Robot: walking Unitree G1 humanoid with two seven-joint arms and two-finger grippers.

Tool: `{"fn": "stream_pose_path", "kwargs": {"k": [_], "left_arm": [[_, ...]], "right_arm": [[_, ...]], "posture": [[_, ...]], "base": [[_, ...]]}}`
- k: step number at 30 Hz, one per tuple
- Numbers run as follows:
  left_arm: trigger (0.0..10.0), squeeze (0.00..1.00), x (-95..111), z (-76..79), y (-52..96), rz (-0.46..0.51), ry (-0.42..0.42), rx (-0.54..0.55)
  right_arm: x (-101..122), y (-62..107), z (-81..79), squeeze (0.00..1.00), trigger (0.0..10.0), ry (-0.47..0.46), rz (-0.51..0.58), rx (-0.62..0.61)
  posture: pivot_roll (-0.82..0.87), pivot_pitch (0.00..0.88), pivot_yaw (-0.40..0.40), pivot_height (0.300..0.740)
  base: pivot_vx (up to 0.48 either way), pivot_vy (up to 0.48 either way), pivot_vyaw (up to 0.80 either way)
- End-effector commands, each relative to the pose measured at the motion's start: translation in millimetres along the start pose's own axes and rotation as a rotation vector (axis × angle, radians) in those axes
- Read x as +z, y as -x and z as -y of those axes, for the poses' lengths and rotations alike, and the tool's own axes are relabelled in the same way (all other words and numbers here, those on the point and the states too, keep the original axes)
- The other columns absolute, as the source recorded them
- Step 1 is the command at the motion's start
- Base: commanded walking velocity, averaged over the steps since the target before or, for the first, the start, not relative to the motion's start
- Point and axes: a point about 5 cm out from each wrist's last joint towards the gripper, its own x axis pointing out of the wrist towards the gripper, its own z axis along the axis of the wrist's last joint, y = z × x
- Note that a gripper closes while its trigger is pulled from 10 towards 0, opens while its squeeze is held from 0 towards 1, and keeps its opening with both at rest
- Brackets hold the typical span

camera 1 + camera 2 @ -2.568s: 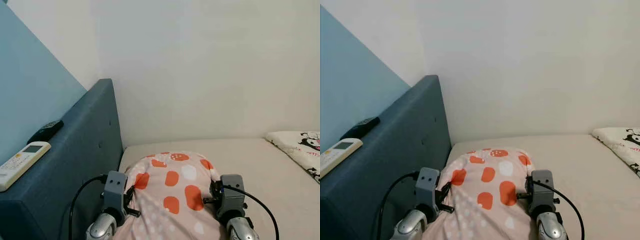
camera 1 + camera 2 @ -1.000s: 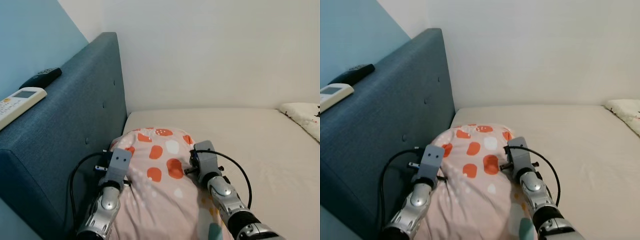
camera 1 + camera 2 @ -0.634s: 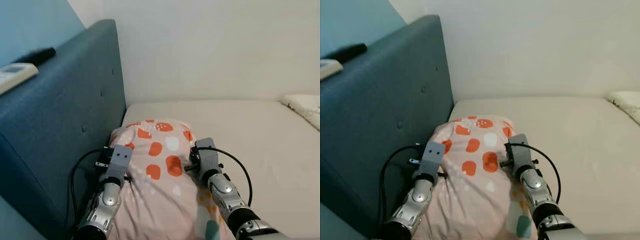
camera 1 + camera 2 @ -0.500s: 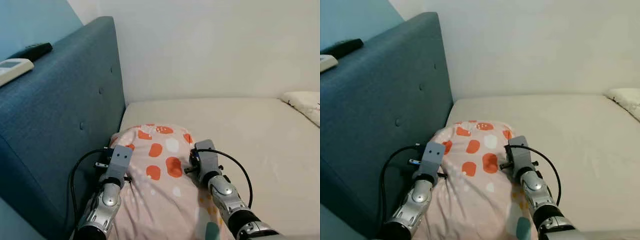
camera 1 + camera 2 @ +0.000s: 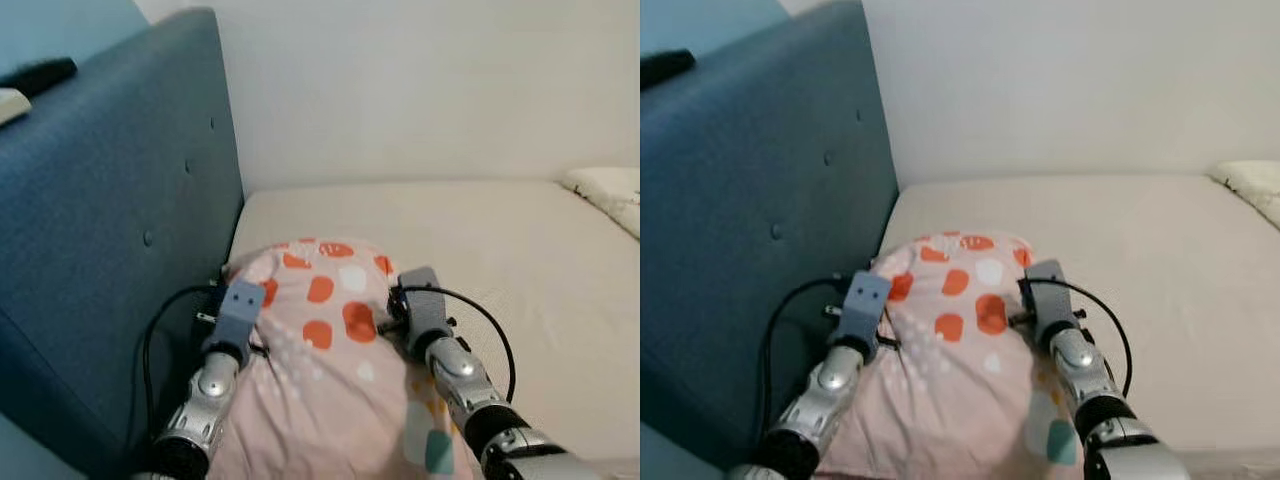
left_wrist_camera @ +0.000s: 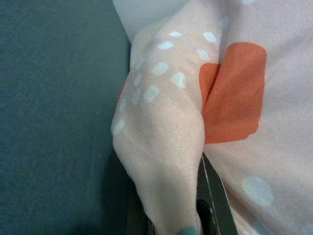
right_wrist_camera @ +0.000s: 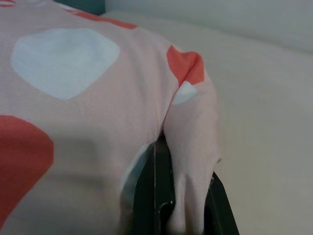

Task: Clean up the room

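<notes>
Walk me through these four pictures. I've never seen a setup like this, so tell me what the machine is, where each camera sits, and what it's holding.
This is a humanoid robot with two silver arms. The two wide pictures come from a stereo camera on its head, looking down at a bed with a blue headboard on the left. The two close pictures come from cameras on its wrists, looking along the black fingers. Both hands grip a pink pillow with orange and white spots: the left hand pinches a fold of fabric beside the headboard, the right hand pinches a fold on the other side. Another pillow lies at the far right, and a dark remote sits on top of the headboard.
</notes>
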Motion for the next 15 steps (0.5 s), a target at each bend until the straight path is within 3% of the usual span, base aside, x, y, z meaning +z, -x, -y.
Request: {"fn": "stream_pose_path", "kwargs": {"k": [1,9,15], "left_arm": [[10.0,0.0,3,-15.9,-4.3,0.006,-0.008,0.056],[10.0,0.0,25,-43.6,-25.0,0.06,-0.118,0.201],[10.0,0.0,50,-55.3,-38.0,0.108,-0.12,0.308]], "right_arm": [[5,-1.1,4.9,0.0,10.0,0.03,0.02,0.0],[44,-17.1,-0.9,0.0,10.0,0.101,0.1,0.032],[81,-28.3,-5.0,0.0,10.0,0.166,0.178,0.034]], "posture": [[0.13,0.402,-0.003,0.611],[0.13,0.421,-0.021,0.611],[0.14,0.416,-0.024,0.611]], "base": [[0.0,0.0,0.0],[0.0,0.0,0.0],[0.0,0.0,0.0]]}}
